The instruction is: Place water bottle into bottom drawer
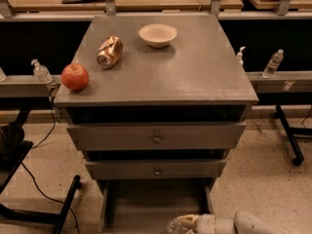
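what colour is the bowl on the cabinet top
Bowl is cream white, camera view; gripper sits low at the bottom drawer.

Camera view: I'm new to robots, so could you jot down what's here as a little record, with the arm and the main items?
gripper: at the bottom edge of the view, closed on the water bottle
water bottle: held low over the front of the bottom drawer
bottom drawer: pulled out
knobbed drawers: two, above it
cabinet top: apple front left, can on its side, bowl at the back
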You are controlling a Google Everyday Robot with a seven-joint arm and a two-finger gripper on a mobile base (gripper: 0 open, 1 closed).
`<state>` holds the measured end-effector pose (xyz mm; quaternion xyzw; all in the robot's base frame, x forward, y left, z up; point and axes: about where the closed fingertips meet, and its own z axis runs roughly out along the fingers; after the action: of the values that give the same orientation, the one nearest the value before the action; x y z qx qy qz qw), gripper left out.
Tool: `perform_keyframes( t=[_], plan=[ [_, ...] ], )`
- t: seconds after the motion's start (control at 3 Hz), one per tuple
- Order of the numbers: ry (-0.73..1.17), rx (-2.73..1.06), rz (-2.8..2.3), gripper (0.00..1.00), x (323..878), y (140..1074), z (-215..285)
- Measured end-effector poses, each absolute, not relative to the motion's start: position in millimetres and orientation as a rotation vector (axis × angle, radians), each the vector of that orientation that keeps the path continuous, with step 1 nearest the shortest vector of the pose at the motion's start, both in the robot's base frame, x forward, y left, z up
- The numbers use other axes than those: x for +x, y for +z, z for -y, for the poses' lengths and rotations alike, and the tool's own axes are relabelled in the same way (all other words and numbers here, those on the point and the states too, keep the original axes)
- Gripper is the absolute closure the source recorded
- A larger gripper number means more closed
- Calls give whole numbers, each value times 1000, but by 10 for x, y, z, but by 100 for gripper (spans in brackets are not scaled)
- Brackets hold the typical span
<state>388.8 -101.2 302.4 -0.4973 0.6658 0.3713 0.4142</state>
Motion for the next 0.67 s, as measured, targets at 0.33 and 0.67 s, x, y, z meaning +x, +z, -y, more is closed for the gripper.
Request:
perform_keyframes(
  t=[0.33, 0.67],
  plan=[
    [933, -1250, -1673, 100, 3888, 3024, 1011],
    [930, -1282, -1651, 100, 3847, 3152, 1054]
  ],
)
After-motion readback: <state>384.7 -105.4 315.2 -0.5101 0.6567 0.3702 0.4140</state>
